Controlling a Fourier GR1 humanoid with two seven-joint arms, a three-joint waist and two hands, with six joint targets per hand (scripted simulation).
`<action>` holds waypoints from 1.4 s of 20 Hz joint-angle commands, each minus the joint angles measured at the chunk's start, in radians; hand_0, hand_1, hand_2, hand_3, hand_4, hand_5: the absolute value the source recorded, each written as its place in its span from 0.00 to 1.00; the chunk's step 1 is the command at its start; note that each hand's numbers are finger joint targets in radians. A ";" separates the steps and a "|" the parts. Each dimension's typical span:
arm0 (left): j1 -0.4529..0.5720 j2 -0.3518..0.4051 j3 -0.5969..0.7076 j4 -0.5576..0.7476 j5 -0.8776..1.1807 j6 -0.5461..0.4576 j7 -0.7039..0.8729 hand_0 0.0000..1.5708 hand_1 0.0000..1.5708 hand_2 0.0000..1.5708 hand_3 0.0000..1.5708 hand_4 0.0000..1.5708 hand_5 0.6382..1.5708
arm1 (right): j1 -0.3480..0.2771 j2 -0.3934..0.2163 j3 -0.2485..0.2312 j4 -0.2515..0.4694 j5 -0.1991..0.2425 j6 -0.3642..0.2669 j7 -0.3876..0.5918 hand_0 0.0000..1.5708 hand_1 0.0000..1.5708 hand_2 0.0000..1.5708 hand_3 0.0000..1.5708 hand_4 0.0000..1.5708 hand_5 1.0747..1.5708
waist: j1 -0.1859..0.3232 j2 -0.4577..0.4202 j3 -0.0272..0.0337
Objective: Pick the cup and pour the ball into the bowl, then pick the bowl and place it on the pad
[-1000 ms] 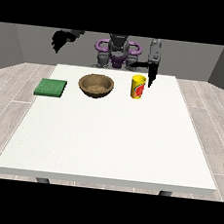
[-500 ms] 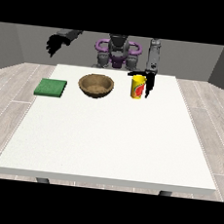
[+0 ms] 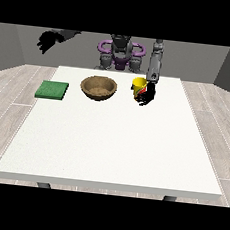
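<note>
A white counter (image 3: 114, 137) fills the middle. Toward its upper part: wooden bowl (image 3: 98, 88), green pad (image 3: 52, 90) at left, yellow cup (image 3: 138, 86). The hand at the view's right (image 3: 148, 96) seems clasped around the cup. The hand at the view's left (image 3: 46, 41) hangs upper left, fingers unclear.

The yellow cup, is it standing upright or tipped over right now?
Upright: the yellow cup stands on the table, rim facing up, with the hand at the view's right against it.

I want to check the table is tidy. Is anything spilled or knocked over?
Nothing stands out. The yellow cup stands upright with the robot hand at the view's right against it. The wooden bowl sits upright and the green pad lies flat. No spill shows on the table.
</note>
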 commanded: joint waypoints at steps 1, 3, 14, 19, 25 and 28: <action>-0.018 -0.036 -0.008 0.091 -0.045 0.102 -0.043 0.81 0.81 1.00 1.00 0.86 0.89 | -0.017 -0.047 -0.037 0.013 -0.035 0.030 0.018 0.00 0.00 0.00 0.11 0.41 0.99 | -0.012 0.017 -0.0029; -0.054 -0.014 0.029 0.131 -0.027 0.118 -0.063 0.82 0.82 1.00 1.00 0.88 0.87 | -0.013 -0.051 -0.038 -0.054 -0.075 0.022 0.083 0.00 0.00 0.00 0.11 0.41 0.99 | -0.048 0.007 -0.0033; -0.174 -0.044 -0.315 0.083 -0.478 0.463 0.420 0.85 0.85 1.00 1.00 0.90 0.95 | -0.009 -0.105 -0.080 0.224 -0.063 0.066 0.094 0.00 0.00 0.00 0.16 0.40 0.98 | 0.030 -0.250 0.0031; -0.282 -0.004 -0.440 0.197 -0.715 0.501 0.689 0.87 0.87 1.00 1.00 0.93 0.96 | 0.043 -0.080 -0.057 0.277 -0.042 0.115 0.042 0.00 0.00 0.00 0.07 0.43 0.98 | 0.009 -0.284 0.0023; -0.393 -0.081 -0.581 0.238 -0.894 0.407 0.944 0.86 0.86 1.00 1.00 0.92 0.97 | 0.001 -0.142 -0.129 0.418 -0.079 0.151 0.020 0.00 0.00 0.00 0.00 0.44 0.98 | 0.075 -0.312 -0.0005; -0.454 -0.082 -0.673 0.223 -0.962 0.357 1.071 0.87 0.87 1.00 1.00 0.94 0.96 | -0.020 -0.159 -0.125 0.486 -0.064 0.193 -0.019 0.00 0.00 0.00 0.00 0.44 0.97 | 0.059 -0.283 -0.0001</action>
